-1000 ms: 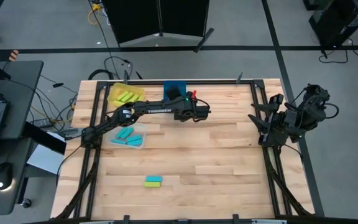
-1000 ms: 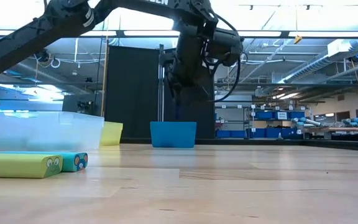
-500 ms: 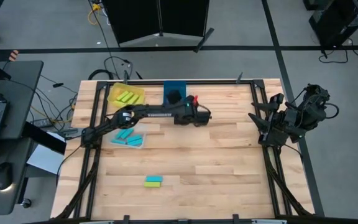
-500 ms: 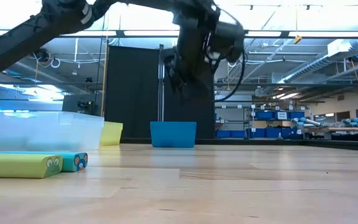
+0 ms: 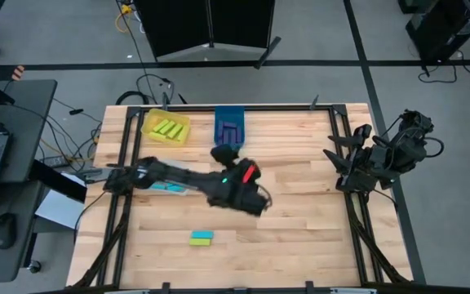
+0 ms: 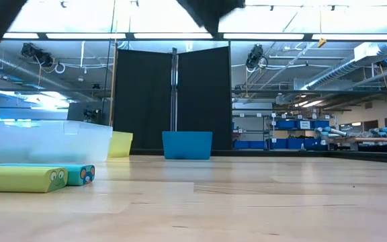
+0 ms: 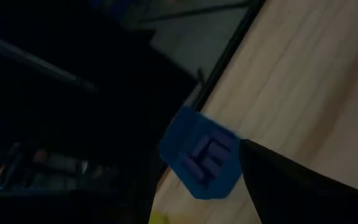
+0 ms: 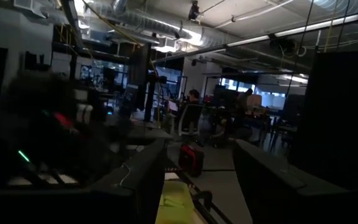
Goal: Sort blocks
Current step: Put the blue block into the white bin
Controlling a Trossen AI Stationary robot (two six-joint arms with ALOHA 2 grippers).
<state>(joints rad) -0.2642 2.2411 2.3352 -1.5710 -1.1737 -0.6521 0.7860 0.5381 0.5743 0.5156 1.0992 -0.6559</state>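
Note:
Two loose blocks lie flat side by side near the table's front: a lime block [image 5: 201,242] [image 6: 20,179] and a teal block [image 5: 201,234] [image 6: 79,174]. At the far edge stand a blue bin [image 5: 229,124] [image 7: 201,158] holding purple blocks [image 7: 205,155] and a yellow bin [image 5: 166,127] holding lime blocks. A clear bin [image 5: 168,186] with teal blocks is partly under my left arm. My left gripper [image 5: 223,153] hangs blurred above the table's middle, pointing toward the blue bin, with nothing seen in it. My right gripper [image 8: 197,186] is open and empty at the right edge.
The black frame rails [image 5: 341,131] run along the table's sides. My right arm [image 5: 378,159] is folded up at the right edge. Bare wood [image 5: 300,220] spreads over the table's right half. In the low view the clear bin [image 6: 46,141] stands behind the two loose blocks.
My left arm has swung away from above the blue bin toward the table's near edge and middle, rising and turning as it went; in the low view it has gone up almost out of the picture. The two loose blocks and the bins have stayed put.

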